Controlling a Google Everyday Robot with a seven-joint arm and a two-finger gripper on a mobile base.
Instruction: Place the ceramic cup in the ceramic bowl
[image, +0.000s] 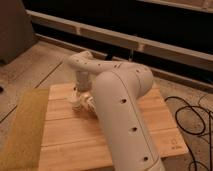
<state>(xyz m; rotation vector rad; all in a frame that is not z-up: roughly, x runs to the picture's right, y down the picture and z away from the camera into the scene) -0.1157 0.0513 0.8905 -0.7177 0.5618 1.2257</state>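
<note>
Reach explains why my claw (80, 96) hangs low at the ceramic cup (76, 104) on the wooden table (60, 142); whether it clenches I cannot tell, and my arm (122, 110) hides the ceramic bowl.

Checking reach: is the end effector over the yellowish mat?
No, the end effector hangs over the wooden tabletop, beside the yellowish mat, not above it.

You have warm, dim light from above. The arm (120, 95) catches it palest, with a soft sheen on its upper curve. The gripper (80, 98), low over the table's (65, 140) back left, sits in the arm's shadow. Behind, the wall (150, 20) goes near black.
</note>
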